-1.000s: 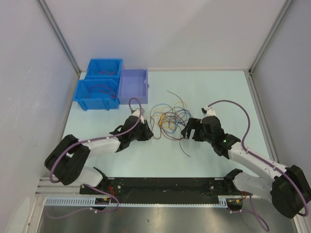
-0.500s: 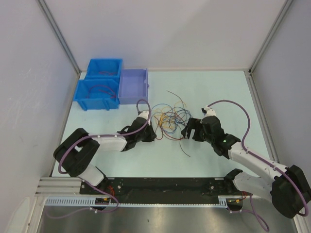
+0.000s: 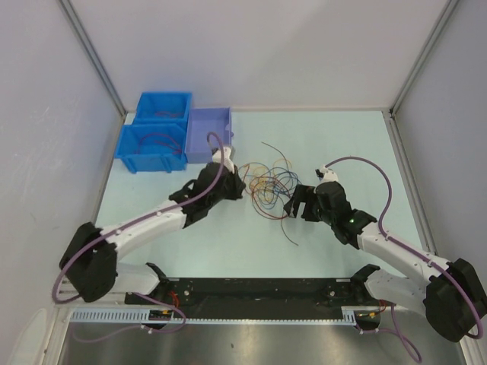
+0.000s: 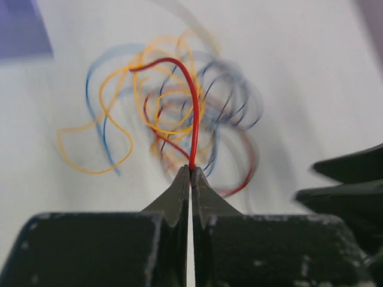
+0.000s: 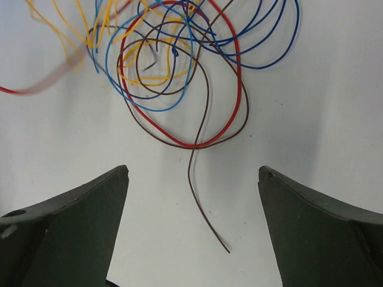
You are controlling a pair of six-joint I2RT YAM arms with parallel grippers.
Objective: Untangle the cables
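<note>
My left gripper (image 4: 191, 170) has its jaws pressed together on a red cable (image 4: 194, 119), pinched at the very tips. From the pinch the strand runs almost straight away from the jaws. It then hooks over to the left in a smooth arch.

Past that arch sit the rest of the cables (image 3: 268, 182), a loose heap of hair-thin, glossy curls in yellow-orange, blue and a dark shade. They are too blurred in the left wrist view to follow one by one.

My right gripper (image 5: 192, 173) stands with its jaws wide apart and nothing between the pads. A brown cable (image 5: 200, 197) lies lengthwise in the gap on the pale matte table (image 3: 335, 144), and its free end points back toward the wrist. Just beyond the tips it crosses a rounded red loop (image 5: 239, 89). Blue loops (image 5: 281, 54) lie farther out to the right and yellow ones (image 5: 143, 78) to the left. The fingers (image 5: 66, 221) are dark, dull wedges.
</note>
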